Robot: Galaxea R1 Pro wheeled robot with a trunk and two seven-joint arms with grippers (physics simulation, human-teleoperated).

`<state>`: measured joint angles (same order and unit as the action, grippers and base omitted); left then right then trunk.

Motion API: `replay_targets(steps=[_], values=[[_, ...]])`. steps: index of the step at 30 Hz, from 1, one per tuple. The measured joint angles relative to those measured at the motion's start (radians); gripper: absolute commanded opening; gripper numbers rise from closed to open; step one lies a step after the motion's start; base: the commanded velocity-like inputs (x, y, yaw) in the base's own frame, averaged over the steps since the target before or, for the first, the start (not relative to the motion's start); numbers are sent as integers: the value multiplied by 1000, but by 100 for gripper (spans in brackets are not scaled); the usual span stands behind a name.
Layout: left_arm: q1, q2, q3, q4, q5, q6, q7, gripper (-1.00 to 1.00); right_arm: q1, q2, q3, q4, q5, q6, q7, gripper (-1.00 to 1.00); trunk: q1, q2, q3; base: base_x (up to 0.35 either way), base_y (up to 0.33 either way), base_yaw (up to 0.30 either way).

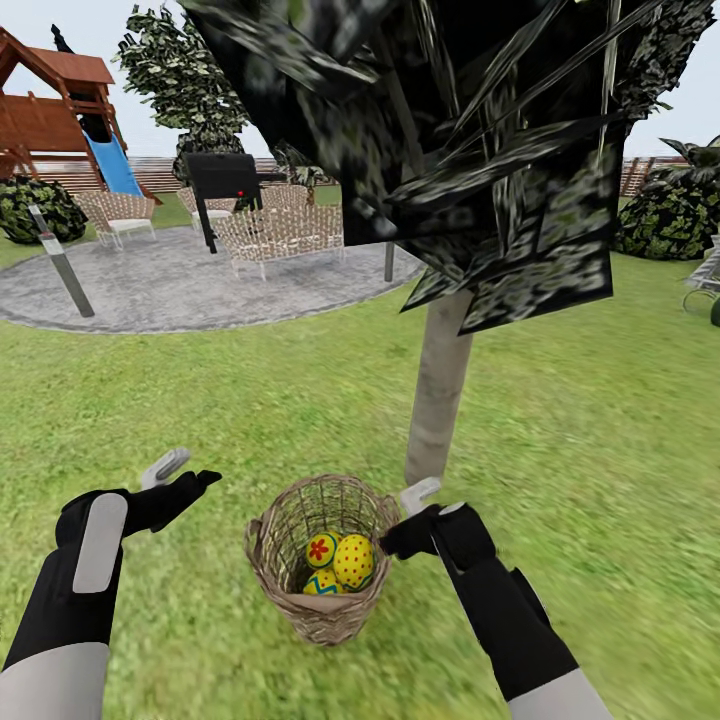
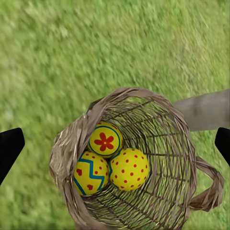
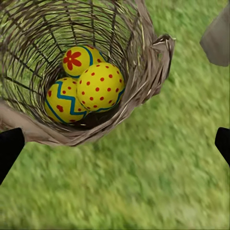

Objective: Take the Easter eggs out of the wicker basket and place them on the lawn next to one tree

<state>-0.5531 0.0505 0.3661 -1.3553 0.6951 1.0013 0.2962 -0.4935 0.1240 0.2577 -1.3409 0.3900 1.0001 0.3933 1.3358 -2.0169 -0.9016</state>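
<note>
The wicker basket (image 1: pixel 268 545) stands on the lawn (image 1: pixel 600 420) just in front of a tree (image 1: pixel 438 400) with a pale trunk. All three Easter eggs lie inside it: a red-flower egg (image 1: pixel 322 548), a red-dotted egg (image 1: pixel 353 560) and a blue-zigzag egg (image 1: pixel 320 583). My left gripper (image 1: pixel 188 474) hovers open to the basket's left. My right gripper (image 1: pixel 408 518) is open at the basket's right rim. In the left wrist view the eggs (image 2: pixel 129 168) sit in the basket (image 2: pixel 72 139) below the open left gripper (image 2: pixel 115 143). The right wrist view shows the eggs (image 3: pixel 99 86), the basket (image 3: pixel 158 62) and the open right gripper (image 3: pixel 115 146).
The tree's dark canopy (image 1: pixel 450 130) hangs low over the basket. A grey paved patch (image 1: pixel 180 285) behind holds wicker chairs (image 1: pixel 280 235) and a black grill (image 1: pixel 225 180). A playset with a blue slide (image 1: pixel 110 160) stands far left, bushes (image 1: pixel 670 215) far right. Grass stretches all around.
</note>
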Motion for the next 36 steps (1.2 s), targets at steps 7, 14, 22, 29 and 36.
replay_targets(steps=[7,14,22,29,36], values=[[0,0,0,-1,0,1,0,100,7,10,31,-3,-2,0,2,100,0,0,0,0,0,8],[0,-1,-1,-3,0,2,0,100,9,21,34,-1,-5,2,-2,100,0,0,-6,0,0,148],[0,-1,-1,-7,0,3,0,100,8,35,41,14,-6,3,-5,100,0,0,-15,0,0,152],[0,-1,-2,-10,2,5,0,100,-2,47,54,36,-8,4,-6,100,0,0,-16,0,0,11],[0,-1,-2,-10,2,5,0,100,-270,50,66,342,-153,4,-10,100,0,0,-16,0,0,0]])
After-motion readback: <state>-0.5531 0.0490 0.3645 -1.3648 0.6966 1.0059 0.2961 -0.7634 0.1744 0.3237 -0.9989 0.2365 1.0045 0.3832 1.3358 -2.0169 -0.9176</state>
